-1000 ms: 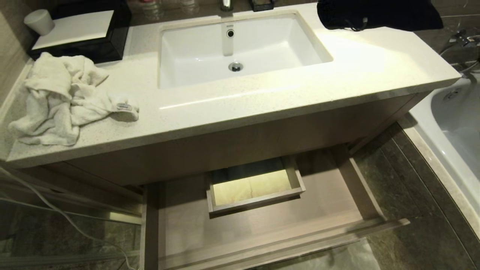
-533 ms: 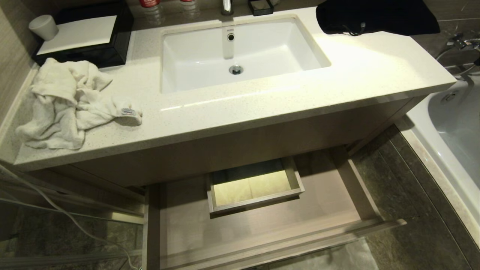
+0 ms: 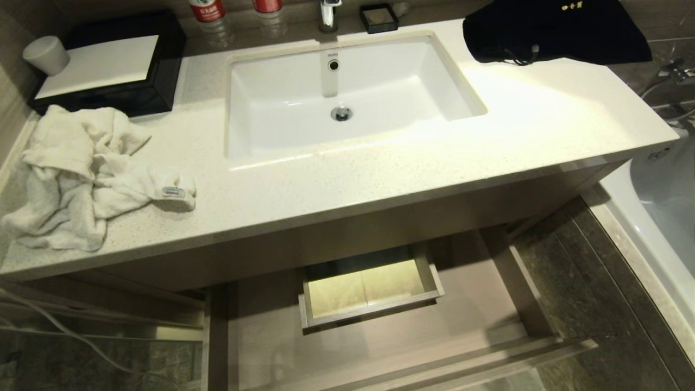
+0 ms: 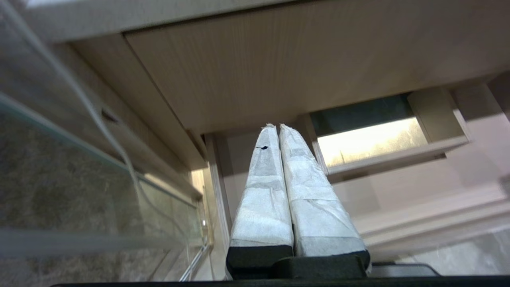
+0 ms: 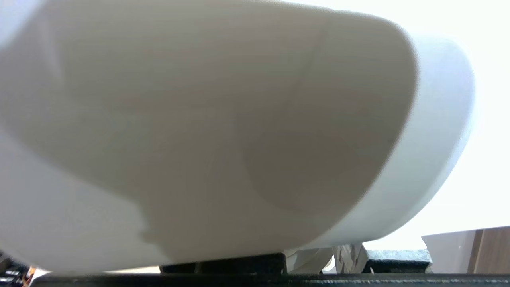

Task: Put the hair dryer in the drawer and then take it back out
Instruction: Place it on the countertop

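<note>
Vanity counter (image 3: 380,179) above, wide drawer (image 3: 380,347) pulled out and bare inside. Hair dryer (image 5: 223,131) pinched in right gripper (image 5: 318,255), out of head view. Left gripper (image 4: 279,131) pressed together, idle near the drawer. Best lifted clear of the counter edge, barrel level.

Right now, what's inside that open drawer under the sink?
The open drawer shows a bare wooden floor and a small inner box with a pale bottom. No hair dryer there. The part beneath the countertop is hidden.
</note>
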